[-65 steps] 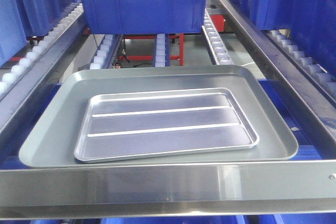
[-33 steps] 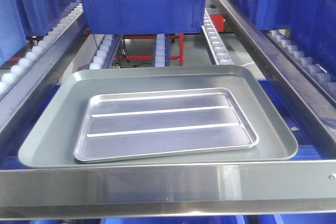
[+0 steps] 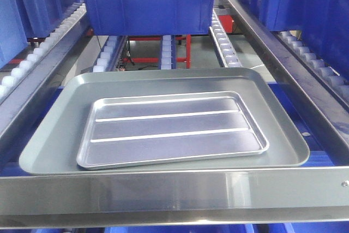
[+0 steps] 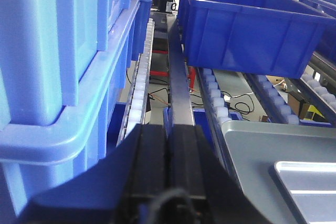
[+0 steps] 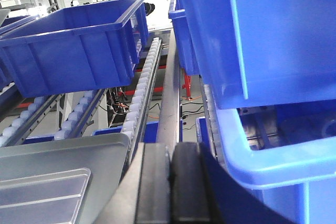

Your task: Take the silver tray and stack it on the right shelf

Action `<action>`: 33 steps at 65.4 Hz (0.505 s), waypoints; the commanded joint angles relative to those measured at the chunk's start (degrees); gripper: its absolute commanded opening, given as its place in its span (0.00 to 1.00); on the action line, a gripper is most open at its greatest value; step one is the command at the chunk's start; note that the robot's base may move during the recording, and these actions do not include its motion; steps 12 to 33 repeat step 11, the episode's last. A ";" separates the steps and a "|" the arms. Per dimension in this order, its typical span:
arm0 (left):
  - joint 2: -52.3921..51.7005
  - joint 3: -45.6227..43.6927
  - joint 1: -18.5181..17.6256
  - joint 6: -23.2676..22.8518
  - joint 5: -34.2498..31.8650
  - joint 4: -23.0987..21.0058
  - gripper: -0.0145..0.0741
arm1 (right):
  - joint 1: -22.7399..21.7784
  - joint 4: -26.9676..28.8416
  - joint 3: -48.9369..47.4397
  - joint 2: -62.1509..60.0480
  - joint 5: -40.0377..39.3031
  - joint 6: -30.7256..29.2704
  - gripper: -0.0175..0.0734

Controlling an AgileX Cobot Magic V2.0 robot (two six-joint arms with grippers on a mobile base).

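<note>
Silver tray whole only in front view; both jaws together, empty

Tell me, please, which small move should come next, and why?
Probably bring one hand inward toward the silver tray. It lies untouched inside the larger grey tray, and both wrist views look along the rack's side rails, beside the trays rather than over them.

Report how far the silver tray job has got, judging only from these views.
Done: nothing visible. The silver tray lies flat inside the larger grey tray, behind the steel front bar, untouched.
In hand: the left gripper and right gripper both look shut, holding nothing, off to either side of the trays.
Left: grasp the silver tray, lift it, and stack it on the right shelf.
</note>
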 commanded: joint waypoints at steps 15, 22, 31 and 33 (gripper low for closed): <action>-0.81 1.40 0.17 0.18 -4.38 -0.09 0.06 | -0.38 -0.15 -0.05 -1.05 -4.77 -0.53 0.24; -0.81 1.40 0.17 0.18 -4.38 -0.09 0.06 | -0.38 -0.15 -0.05 -1.05 -4.77 -0.53 0.24; -0.81 1.40 0.17 0.18 -4.38 -0.09 0.06 | -0.38 -0.15 -0.05 -1.05 -4.77 -0.53 0.24; -0.81 1.40 0.17 0.18 -4.38 -0.09 0.06 | -0.38 -0.15 -0.05 -1.05 -4.77 -0.53 0.24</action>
